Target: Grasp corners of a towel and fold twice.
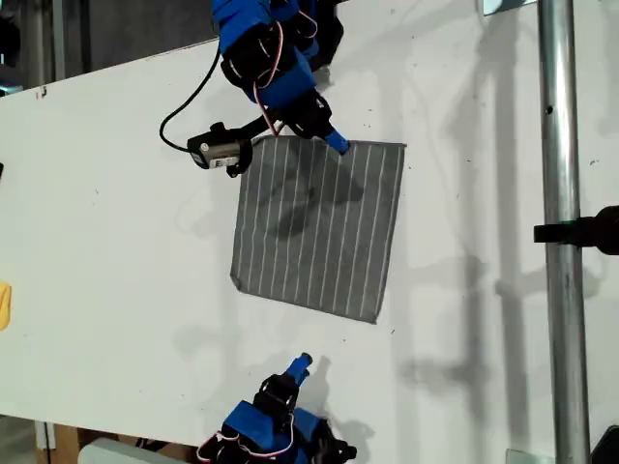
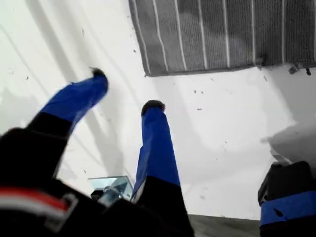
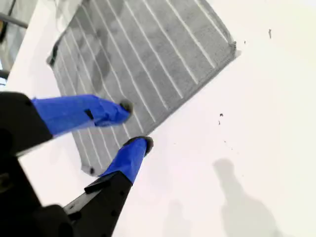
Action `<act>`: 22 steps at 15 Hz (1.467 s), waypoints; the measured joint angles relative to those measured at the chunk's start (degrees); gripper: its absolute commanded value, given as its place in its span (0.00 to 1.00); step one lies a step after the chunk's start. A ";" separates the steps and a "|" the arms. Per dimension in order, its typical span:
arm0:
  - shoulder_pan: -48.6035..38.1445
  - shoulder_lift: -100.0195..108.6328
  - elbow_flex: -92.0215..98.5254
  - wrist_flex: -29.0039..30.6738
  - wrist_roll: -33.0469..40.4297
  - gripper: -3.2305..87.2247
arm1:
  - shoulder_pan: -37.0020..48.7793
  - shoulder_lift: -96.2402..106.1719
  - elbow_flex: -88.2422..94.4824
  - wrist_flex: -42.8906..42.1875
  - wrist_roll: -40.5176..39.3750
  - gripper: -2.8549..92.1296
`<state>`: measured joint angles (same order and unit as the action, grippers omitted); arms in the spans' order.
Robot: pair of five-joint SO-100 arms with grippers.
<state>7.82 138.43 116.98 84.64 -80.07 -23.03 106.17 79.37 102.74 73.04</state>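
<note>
At the exterior view's lower edge, my first gripper [image 2: 126,90] hangs over bare white table [image 1: 116,251]. Its jaws are slightly open with nothing between them, and its tips point toward the towel [image 1: 319,227], which lies apart from them.

Past a strip of speckled, shadow-streaked tabletop, the grey, white-striped towel lies spread flat and unfolded near the table's middle. All four corners [image 1: 375,320] are out, one of them slightly upturned.

At the towel's far hem, my second gripper [image 3: 136,124] reaches down with its jaws partly open and holding nothing. Both blue fingertips show against bare table beside the cloth in its wrist view; it appears to hover, though contact with the fabric cannot be told. Soft arm shadows fall across the stripes.

A black cable [image 1: 184,111] loops from that arm over the table. Beyond, a metal pole [image 1: 559,193] runs up the exterior view's right side with a black clamp [image 1: 580,232] on it. A dim room shows past the table's far edge at that view's upper left.
</note>
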 measured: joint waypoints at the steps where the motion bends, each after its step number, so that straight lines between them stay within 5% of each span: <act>1: 0.44 -0.35 -2.29 0.53 1.93 0.33 | 0.00 0.18 0.35 0.35 -0.88 0.49; 6: 2.02 -17.84 -16.52 8.00 8.35 0.41 | -4.66 -4.83 6.77 -0.35 -2.02 0.53; 16: 2.37 -26.19 -17.31 5.63 6.68 0.38 | -6.94 -26.37 11.95 -14.77 -0.44 0.47; 19: 2.46 -26.19 -17.31 5.63 5.80 0.38 | -6.94 -30.67 13.27 -19.78 -0.44 0.34; 22: 2.72 -26.19 -17.31 6.06 4.92 0.38 | -5.89 -34.01 16.26 -26.28 0.18 0.04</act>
<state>10.55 112.24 99.67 90.70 -75.15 -28.92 72.16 95.62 76.46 73.21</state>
